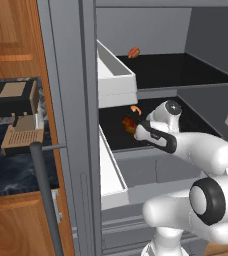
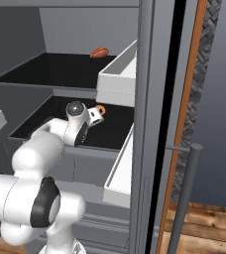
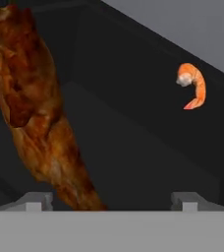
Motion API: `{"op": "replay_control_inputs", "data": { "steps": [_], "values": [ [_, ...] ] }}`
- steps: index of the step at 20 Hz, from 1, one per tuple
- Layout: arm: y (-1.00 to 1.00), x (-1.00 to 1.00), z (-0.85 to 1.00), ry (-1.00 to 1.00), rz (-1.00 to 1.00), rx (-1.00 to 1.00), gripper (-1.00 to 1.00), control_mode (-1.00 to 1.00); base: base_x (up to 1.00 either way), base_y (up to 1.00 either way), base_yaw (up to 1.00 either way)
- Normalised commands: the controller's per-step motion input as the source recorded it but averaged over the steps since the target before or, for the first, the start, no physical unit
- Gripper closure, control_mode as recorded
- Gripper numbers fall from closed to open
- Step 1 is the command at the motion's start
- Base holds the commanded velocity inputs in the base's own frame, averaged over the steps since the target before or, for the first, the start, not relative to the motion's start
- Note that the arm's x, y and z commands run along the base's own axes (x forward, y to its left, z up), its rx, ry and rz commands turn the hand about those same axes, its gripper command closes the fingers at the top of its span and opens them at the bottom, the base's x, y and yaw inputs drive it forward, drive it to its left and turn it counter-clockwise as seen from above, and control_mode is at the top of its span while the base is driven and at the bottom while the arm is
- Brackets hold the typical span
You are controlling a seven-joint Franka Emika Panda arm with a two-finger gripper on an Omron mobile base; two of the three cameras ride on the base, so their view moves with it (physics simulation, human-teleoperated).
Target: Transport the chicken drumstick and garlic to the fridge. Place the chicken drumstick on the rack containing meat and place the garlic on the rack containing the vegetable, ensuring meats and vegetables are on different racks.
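hand [image 3: 109, 199]: wide, holding nothing | chicken drumstick [image 3: 33, 103]: beside left fingertip (lower fridge [image 1: 71, 125] rack) | shrimp [image 3: 193, 84]: behind

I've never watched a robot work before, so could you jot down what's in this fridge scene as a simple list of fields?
Place: open fridge, dark racks
Upper rack: a reddish-brown lump at the back
Lower rack: chicken drumstick, with a shrimp behind it
Tool: open, fingertips apart, the drumstick's thin end near one of them
Arm: reaching into the lower rack
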Motion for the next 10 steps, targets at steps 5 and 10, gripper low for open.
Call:
{"op": "replay_control_inputs", "data": {
  "steps": [5, 10],
  "values": [
    [0.06, -0.30, 0.23, -0.04, -0.04, 0.00, -1.00, -1.00, 0.00, 0.00, 0.00],
    [0.00, -0.87, 0.31, -0.28, -0.02, 0.00, -1.00, -1.00, 0.00, 0.00, 0.00]
  ]
}}
